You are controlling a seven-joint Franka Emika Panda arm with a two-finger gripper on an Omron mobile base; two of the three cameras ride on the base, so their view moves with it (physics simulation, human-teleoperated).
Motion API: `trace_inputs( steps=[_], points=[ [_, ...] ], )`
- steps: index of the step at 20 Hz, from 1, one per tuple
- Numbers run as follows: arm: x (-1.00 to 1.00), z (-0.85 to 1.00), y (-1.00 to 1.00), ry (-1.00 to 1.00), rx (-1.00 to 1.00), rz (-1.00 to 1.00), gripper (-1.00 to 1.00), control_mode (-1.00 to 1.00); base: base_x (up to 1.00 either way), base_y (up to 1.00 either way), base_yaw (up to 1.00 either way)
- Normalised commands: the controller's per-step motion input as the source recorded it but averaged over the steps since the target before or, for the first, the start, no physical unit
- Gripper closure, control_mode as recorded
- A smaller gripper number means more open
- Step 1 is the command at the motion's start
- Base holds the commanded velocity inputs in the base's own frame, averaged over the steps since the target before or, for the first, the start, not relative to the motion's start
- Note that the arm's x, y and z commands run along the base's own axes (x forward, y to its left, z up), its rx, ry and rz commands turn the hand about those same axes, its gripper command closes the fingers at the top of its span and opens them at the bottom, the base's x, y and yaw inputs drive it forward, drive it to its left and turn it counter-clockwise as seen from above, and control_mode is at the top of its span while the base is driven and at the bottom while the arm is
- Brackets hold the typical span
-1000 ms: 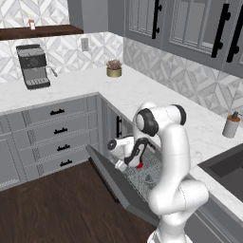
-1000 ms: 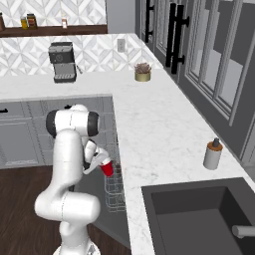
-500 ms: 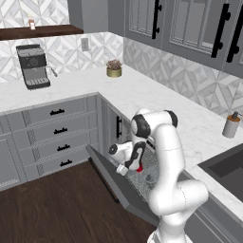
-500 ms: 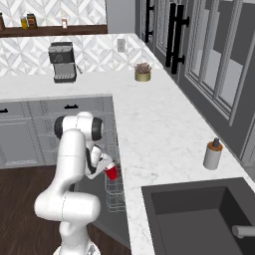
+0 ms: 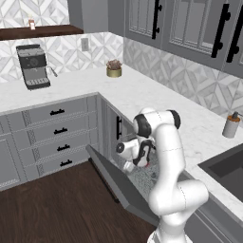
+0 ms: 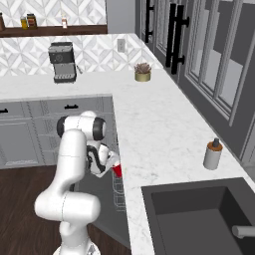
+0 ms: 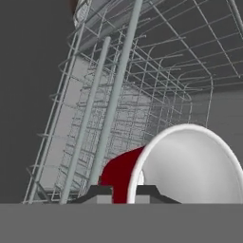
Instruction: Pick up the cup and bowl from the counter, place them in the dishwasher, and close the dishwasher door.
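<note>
— Kitchen status? Where's the cup?

— Dishwasher door [image 5: 114,182] is dropped open under the bench [image 6: 149,119]. My claw [image 7: 124,192] is clenched on the cup [image 6: 117,171], down at the wire rack [image 7: 142,95] inside the dishwasher [image 5: 142,173].

— Cup orientation?

— Tipped; white inside faces my hand camera, red wall at my fingertips [image 7: 100,191].

cup [image 7: 190,166] rim cut off at hand view's bottom edge, claw [image 7: 119,192] fingertips barely showing
</note>
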Motion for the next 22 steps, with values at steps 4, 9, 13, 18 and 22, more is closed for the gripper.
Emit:
trace_inputs(
  steps=[4, 9, 13, 18, 22],
  points=[
    [0.01, -0.07, -0.24, -0.1, 0.0, 0.04, 1.0, -1.0, 0.0, 0.0, 0.0],
    [0.02, -0.61, -0.17, 0.0, 0.0, 0.05, 1.0, -1.0, 0.0, 0.0, 0.0],
    [-0.06, -0.37, -0.02, 0.0, 0.0, 0.01, -1.0, -1.0, 0.0, 0.0, 0.0],
    [-0.09, 0.03, 0.02, -0.04, 0.0, 0.0, -1.0, -1.0, 0.0, 0.0, 0.0],
    [-0.04, 0.24, 0.08, -0.14, -0.07, 0.0, -1.0, -1.0, 0.0, 0.0, 0.0]
  ],
)
